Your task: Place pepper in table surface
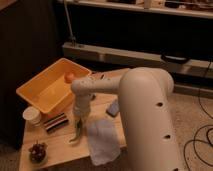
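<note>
My gripper (79, 126) hangs low over the table (60, 147) with the green pepper (76, 136), whose tip looks almost down; releasing carelessly, I judge, could roll it against the white cloth (102, 140).

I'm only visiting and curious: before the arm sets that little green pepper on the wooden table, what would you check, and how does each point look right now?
1. Pepper at the gripper: ok, it is at the gripper's tip.
2. Grip firmness: cannot tell.
3. Pepper low over the table surface: ok.
4. Bare wood underneath: ok.
5. Neighbours apart: ok; white cloth lies to one side, grapes and the striped item to the other.
6. Pepper already resting on the wood: cannot tell.
</note>
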### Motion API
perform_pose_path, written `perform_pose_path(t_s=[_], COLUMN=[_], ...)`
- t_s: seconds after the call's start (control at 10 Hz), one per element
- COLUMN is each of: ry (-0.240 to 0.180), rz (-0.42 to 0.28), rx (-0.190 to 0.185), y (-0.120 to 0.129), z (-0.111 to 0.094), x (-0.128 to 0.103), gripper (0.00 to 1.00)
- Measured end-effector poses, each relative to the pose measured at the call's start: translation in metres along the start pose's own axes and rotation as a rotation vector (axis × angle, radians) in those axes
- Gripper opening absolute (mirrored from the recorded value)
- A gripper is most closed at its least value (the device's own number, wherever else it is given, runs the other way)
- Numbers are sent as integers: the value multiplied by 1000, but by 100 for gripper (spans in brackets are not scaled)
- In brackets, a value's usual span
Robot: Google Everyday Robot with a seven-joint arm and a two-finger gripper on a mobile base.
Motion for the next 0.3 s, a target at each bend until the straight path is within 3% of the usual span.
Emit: perform_pose_path(t_s=[0.3], ry=[-10], rz=[-5], rx=[-16], y=[1], z=[-3], x=[0], gripper=[80])
